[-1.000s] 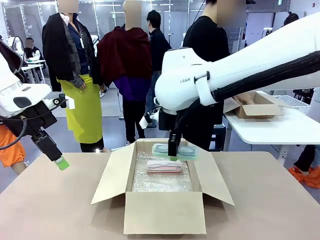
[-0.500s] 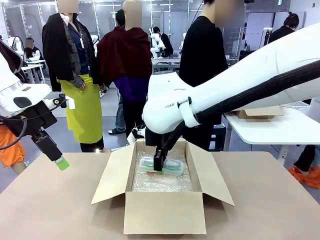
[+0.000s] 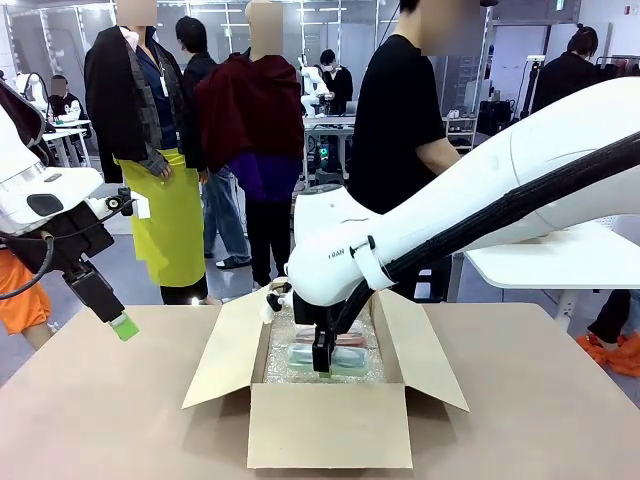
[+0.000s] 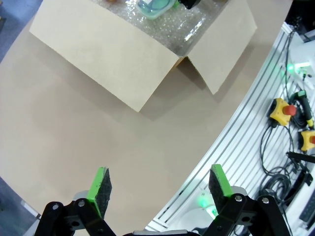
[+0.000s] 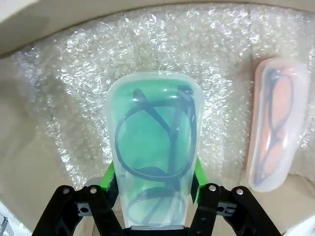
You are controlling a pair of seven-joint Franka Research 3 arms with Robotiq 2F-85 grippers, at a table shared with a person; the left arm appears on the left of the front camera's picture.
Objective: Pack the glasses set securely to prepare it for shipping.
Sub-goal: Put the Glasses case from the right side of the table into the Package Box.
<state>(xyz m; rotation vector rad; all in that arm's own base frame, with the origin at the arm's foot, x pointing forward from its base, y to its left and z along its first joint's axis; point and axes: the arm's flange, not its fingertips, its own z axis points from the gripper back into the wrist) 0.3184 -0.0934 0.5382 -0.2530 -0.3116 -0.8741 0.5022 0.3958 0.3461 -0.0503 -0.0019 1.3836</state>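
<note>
Right arm dips into the box point(image 3: 330, 425), right claw point(image 5: 152, 177) clamped on the teal case point(image 5: 153, 147) low over bubble wrap point(image 5: 197, 44), pink case point(image 5: 273, 142) beside it. Left claw point(image 4: 160, 184) hovers wide open, empty, above tabletop point(image 4: 74, 128).

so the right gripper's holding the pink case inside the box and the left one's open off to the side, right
Not quite. The right gripper holds the teal case, not the pink case, which lies on the bubble wrap; the right wrist view shows this. It is inside the box, and the left gripper is open off to the side.
</note>
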